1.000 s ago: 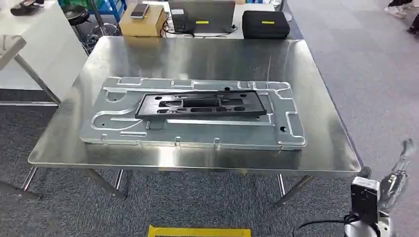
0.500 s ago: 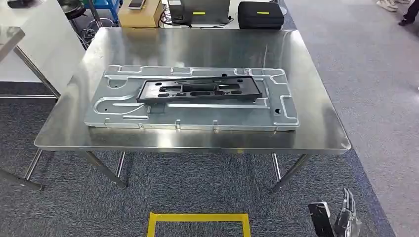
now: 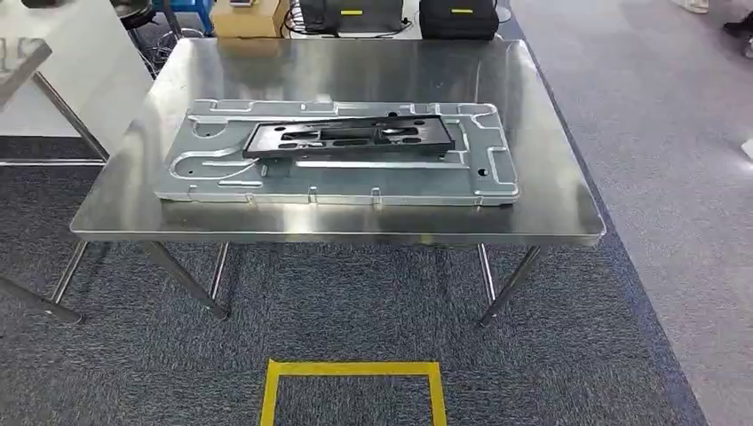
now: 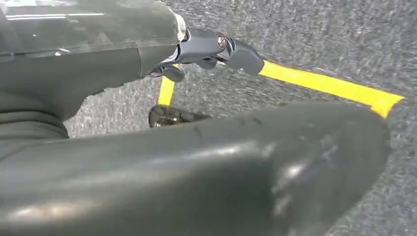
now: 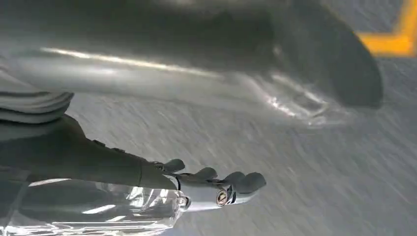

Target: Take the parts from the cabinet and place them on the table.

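No readable writing; two dark cases at the far edge, left one [image 3: 351,15] and right one [image 3: 457,18], each carry a yellow label, text too small to read.

Steel table [image 3: 550,213] bears a large silver stamped panel [image 3: 222,169], ribbed and notched along its rim. On top of it, toward the far side, lies a flat black part [image 3: 351,138] with cut-outs.

Left hand [image 4: 211,49] — fingers straight, apart, holding nothing, above grey carpet with yellow tape [image 4: 334,86]. Right hand [image 5: 216,184] — likewise extended, empty.
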Controlling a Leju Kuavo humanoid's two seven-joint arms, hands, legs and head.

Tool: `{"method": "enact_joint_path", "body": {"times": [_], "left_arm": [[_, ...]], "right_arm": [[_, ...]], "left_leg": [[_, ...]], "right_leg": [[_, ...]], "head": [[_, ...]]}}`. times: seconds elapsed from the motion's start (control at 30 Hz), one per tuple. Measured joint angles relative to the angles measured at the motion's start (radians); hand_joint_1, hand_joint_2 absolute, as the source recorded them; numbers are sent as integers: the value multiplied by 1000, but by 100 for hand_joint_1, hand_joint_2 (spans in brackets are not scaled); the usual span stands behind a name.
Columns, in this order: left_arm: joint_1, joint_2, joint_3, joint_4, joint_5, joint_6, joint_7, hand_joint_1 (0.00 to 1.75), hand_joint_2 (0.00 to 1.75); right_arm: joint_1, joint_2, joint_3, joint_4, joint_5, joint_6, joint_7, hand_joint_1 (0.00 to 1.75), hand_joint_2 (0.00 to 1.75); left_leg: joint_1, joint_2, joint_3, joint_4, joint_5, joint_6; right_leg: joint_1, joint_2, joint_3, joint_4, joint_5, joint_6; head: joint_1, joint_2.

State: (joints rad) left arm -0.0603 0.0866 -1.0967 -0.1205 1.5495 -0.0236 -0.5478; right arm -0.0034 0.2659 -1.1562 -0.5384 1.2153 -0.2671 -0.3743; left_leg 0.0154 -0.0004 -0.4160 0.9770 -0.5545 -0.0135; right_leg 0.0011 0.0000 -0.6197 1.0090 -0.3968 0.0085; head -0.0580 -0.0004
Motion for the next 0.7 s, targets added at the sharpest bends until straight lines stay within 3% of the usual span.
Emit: {"method": "enact_joint_path", "body": {"times": [0.07, 0.1, 0.13, 0.17, 0.23, 0.27, 0.3, 0.33, 0.37, 0.4, 0.43, 0.47, 0.5, 0.57, 0.6, 0.63, 0.67, 0.7], "left_arm": [[2, 0, -5, 0, -5, -1, 2, 0, 0], [3, -2, -6, 0, -6, -1, 3, 0, 0], [0, -4, -9, 0, -6, -1, 6, 0, 0], [0, -5, -12, 0, -6, -3, 9, 0, 0], [2, -5, -21, 0, -6, -6, 17, 0, 0], [2, -6, -27, 0, -6, -9, 21, 0, 0], [2, -6, -29, 0, -6, -10, 24, 0, 0], [2, -6, -30, 0, -6, -12, 26, 0, 0], [2, -6, -32, 0, -6, -13, 29, 0, 0], [2, -6, -36, 0, -6, -16, 33, 0, 0], [2, -7, -39, 0, -6, -17, 36, 0, 0], [2, -10, -42, 0, -6, -18, 37, 0, 0], [2, -10, -48, 0, -6, -18, 39, 0, 0], [1, -10, -53, 0, -6, -18, 43, 0, 0], [3, -10, -53, 0, -6, -19, 44, 0, 0], [2, -10, -53, 0, -6, -19, 45, 0, 0], [4, -11, -54, 0, -8, -21, 47, 0, 0], [4, -13, -54, 0, -8, -21, 50, 0, 0]], "right_arm": [[-3, 0, -3, 36, 11, 9, 25, 0, 0], [-2, 0, -5, 51, 15, 10, 36, 0, 0], [-3, 0, -7, 67, 21, 18, 52, 0, 0], [-4, 0, -7, 79, 27, 34, 77, 0, 0], [-4, 0, -7, 105, 50, 75, 144, 0, 0], [-5, 0, -7, 116, 66, 95, 177, 0, 0], [-5, 0, -7, 125, 78, 112, 207, 0, 0], [-6, 0, -7, 133, 81, 122, 227, 0, 0], [-7, 0, -7, 140, 82, 133, 249, 0, 0], [-8, 0, -7, 147, 84, 143, 273, 0, 0], [-11, 0, -7, 150, 87, 151, 293, 0, 0], [-15, 0, -7, 152, 92, 156, 313, 0, 0], [-17, 0, -7, 156, 97, 159, 328, 0, 0], [-17, 0, -7, 163, 100, 174, 353, 0, 0], [-18, -1, -7, 166, 103, 183, 368, 0, 0], [-20, -4, -7, 171, 105, 189, 376, 0, 0], [-22, -11, -7, 174, 107, 193, 383, 0, 0], [-25, -22, -7, 178, 108, 195, 389, 0, 0]], "left_leg": [[-5, 1, -9, 2, 10, 14], [2, 7, -23, -5, 27, 26], [2, 14, -37, -3, 38, 36], [1, 14, -51, -3, 50, 43], [-2, 17, -82, -2, 74, 48], [-3, 18, -100, 2, 87, 48], [-5, 18, -118, 7, 97, 47], [-5, 19, -137, 13, 106, 44], [-5, 19, -154, 21, 114, 43], [-6, 19, -171, 29, 120, 40], [-6, 19, -181, 36, 127, 38], [-10, 19, -190, 42, 133, 32], [-8, 21, -192, 41, 143, 25], [-4, 23, -194, 33, 164, 13], [-10, 21, -196, 28, 175, 5], [-4, 13, -204, 42, 148, 4], [-3, 10, -219, 80, 84, 1], [0, 10, -236, 145, 17, -3]], "right_leg": [[-3, 2, -5, -2, 19, 12], [-4, 4, -13, 0, 22, 19], [-8, 4, -25, 18, -21, 23], [-7, 4, -38, 61, -90, 25], [-7, 4, -63, 202, -207, 30], [-7, 4, -71, 272, -227, 32], [-7, 4, -64, 303, -207, 33], [-7, 4, -40, 294, -167, 32], [-7, 4, 0, 251, -123, 29], [-6, 4, 61, 171, -96, 24], [-4, 4, 128, 78, -103, 16], [4, 3, 181, -16, -145, 8], [4, 2, 193, -47, -157, 6], [9, 3, 181, -43, -143, -5], [2, 2, 173, -53, -128, -13], [-4, -7, 165, -58, -113, -20], [-5, -4, 148, -58, -100, -29], [-5, -4, 132, -56, -88, -29]], "head": [[0, 0], [0, 0], [0, 0], [0, 0], [0, 0], [0, 0], [0, 0], [0, 0], [0, 0], [0, 0], [0, 0], [0, 0], [0, 0], [0, 0], [0, 0], [0, 0], [0, 0], [0, 0]]}}
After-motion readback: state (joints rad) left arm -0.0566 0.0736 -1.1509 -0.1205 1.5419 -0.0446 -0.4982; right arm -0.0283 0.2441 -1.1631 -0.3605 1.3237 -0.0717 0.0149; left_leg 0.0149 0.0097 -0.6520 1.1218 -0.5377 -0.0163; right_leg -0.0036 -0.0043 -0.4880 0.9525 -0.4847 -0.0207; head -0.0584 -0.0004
